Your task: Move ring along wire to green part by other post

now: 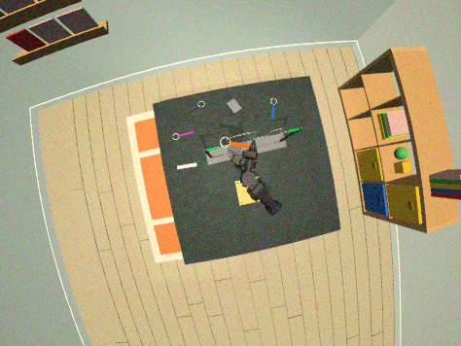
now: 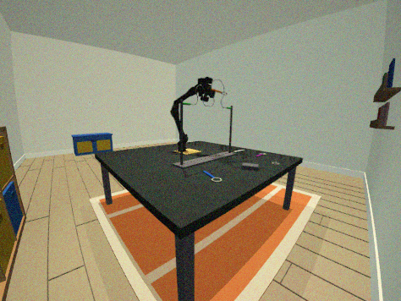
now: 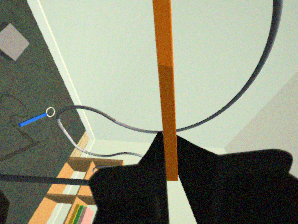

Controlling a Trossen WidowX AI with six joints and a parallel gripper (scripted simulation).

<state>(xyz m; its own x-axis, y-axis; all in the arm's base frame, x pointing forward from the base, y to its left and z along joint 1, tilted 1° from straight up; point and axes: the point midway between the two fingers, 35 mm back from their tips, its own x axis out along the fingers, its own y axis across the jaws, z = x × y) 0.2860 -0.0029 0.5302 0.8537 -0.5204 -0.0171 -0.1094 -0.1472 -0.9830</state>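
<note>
My gripper (image 1: 252, 145) (image 2: 212, 90) (image 3: 163, 135) is shut on the orange handle (image 1: 239, 144) (image 2: 217, 91) (image 3: 166, 75), high above the table. The handle lies roughly level, and its ring (image 1: 225, 142) (image 2: 225, 94) is at the grey wire beyond the left green part (image 1: 212, 149) (image 2: 229, 107) in the top view. The ring is out of the wrist view, and its gap to the wire is too small to tell. The other green part (image 1: 294, 130) (image 2: 186, 103) is at the opposite post (image 2: 181, 135). The thin grey wire (image 3: 261, 70) curves beyond the handle and fingers in the wrist view.
The posts stand on a long grey base (image 1: 269, 147). On the table lie a blue-handled ring (image 1: 273, 112) (image 2: 209, 174) (image 3: 34, 119), a magenta-handled ring (image 1: 186, 133), a dark-handled ring (image 1: 201, 104), a grey block (image 1: 233, 105) (image 3: 13, 42) and a white bar (image 1: 187, 166).
</note>
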